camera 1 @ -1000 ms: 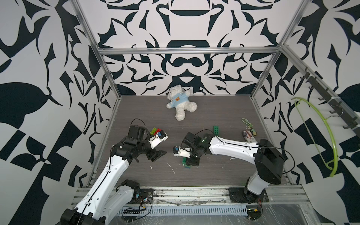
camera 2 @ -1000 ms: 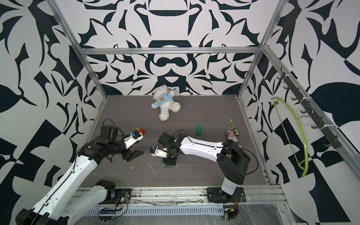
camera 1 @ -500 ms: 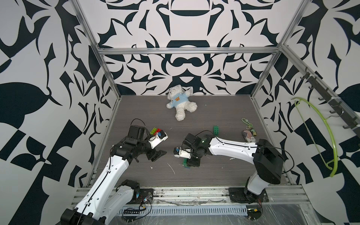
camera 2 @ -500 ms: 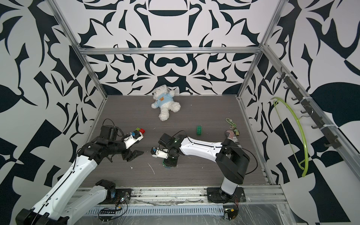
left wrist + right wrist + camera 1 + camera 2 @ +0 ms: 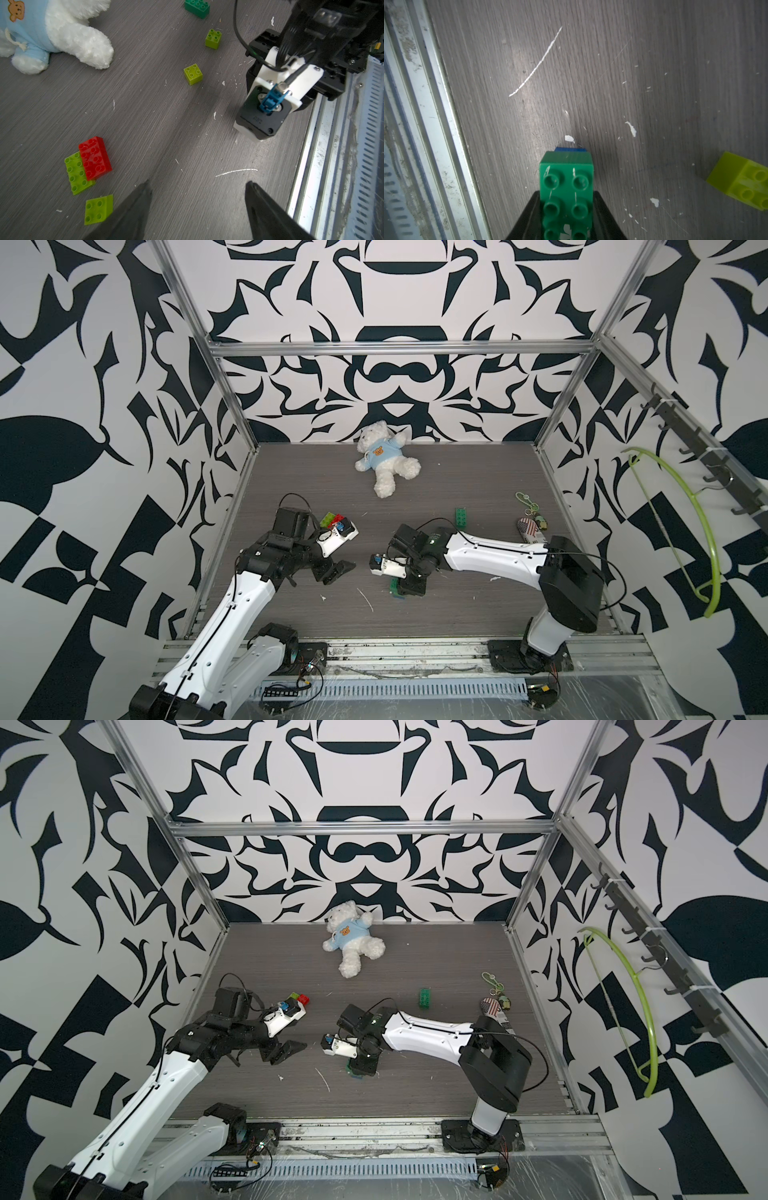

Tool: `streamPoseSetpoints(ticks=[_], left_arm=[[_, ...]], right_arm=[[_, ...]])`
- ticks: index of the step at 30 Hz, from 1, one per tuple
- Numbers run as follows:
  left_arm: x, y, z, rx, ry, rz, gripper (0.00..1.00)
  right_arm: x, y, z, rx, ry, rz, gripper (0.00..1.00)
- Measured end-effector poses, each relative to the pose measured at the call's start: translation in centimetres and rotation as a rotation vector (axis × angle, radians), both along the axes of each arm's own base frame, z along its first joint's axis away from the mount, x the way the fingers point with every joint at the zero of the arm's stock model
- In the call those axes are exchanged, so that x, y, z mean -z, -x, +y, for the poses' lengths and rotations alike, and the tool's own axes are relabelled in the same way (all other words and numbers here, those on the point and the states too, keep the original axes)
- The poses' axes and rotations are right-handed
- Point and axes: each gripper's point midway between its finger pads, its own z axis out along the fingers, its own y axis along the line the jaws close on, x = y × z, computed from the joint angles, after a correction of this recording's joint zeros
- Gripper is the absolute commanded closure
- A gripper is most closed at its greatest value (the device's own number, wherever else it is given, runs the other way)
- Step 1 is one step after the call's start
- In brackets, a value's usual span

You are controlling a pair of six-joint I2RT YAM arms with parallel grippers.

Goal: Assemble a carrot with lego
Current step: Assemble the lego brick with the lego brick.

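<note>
My right gripper is shut on a dark green lego brick, low over the floor near the front rail. A blue brick peeks out under the green brick's far end. In both top views that gripper points down. My left gripper is open and holds nothing. Close to it lie a red brick on a lime brick and a lime sloped brick. Two small lime bricks lie farther off. No whole carrot is in view.
A white teddy bear in a blue shirt lies at the back. A loose dark green brick sits behind the right arm. Keychain trinkets lie at the right wall. A green hanger hangs outside. The metal rail borders the front.
</note>
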Motion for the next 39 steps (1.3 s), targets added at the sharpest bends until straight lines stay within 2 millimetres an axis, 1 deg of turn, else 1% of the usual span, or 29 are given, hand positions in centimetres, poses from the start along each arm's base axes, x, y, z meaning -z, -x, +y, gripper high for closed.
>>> streamPoseSetpoints(ticks=[18, 23, 30, 39], left_arm=[[0.0, 0.0, 0.0, 0.0, 0.0, 0.0, 0.22], [0.0, 0.0, 0.0, 0.0, 0.0, 0.0, 0.22], [0.0, 0.0, 0.0, -0.001, 0.0, 0.0, 0.22], [0.0, 0.0, 0.0, -0.002, 0.001, 0.001, 0.22]], right_arm=[[0.0, 0.2, 0.2, 0.017, -0.006, 0.019, 0.66], [-0.1, -0.1, 0.4, 0.026, -0.009, 0.015, 0.66], [0.0, -0.3, 0.3, 0.032, -0.002, 0.005, 0.66], [0.0, -1.0, 0.2, 0.05, 0.023, -0.036, 0.66]])
